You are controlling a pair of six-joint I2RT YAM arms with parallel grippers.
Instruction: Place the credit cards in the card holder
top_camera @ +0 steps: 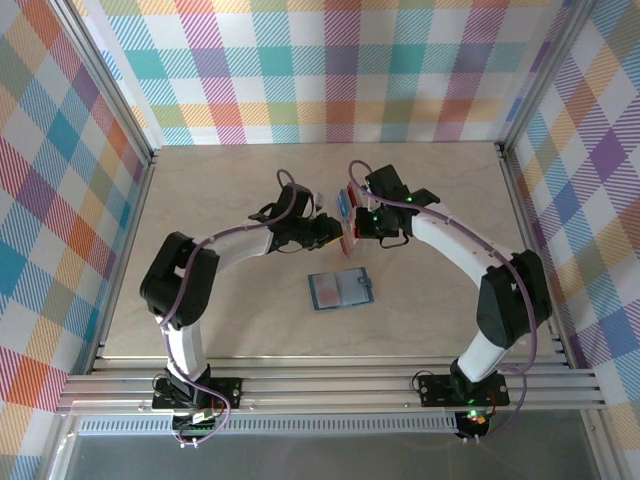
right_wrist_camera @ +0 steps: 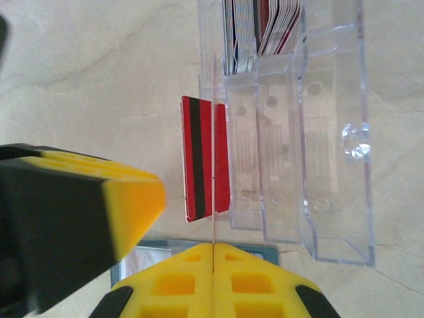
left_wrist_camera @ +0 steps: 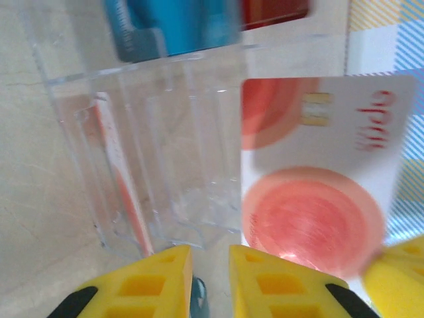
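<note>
My right gripper (right_wrist_camera: 214, 246) is shut on a thin credit card (right_wrist_camera: 214, 165), seen edge-on in its own view. In the left wrist view the same card (left_wrist_camera: 318, 179) shows its white face with red circles. My left gripper (left_wrist_camera: 211, 255) stands just beside it, jaws slightly open with nothing between them. In the top view both grippers meet at the card (top_camera: 349, 237), above the table's middle. A second red card with a black stripe (right_wrist_camera: 202, 159) leans at the clear case (right_wrist_camera: 318, 165). The teal card holder (top_camera: 340, 290) lies open on the table below the grippers, its edge (right_wrist_camera: 265, 250) showing under my right fingers.
The clear plastic case (left_wrist_camera: 172, 146) stands upright on the table and holds several more cards (right_wrist_camera: 258, 26), a blue one (top_camera: 343, 204) among them. Checked walls enclose the table on three sides. Bare tabletop (top_camera: 240, 320) lies left of the card holder.
</note>
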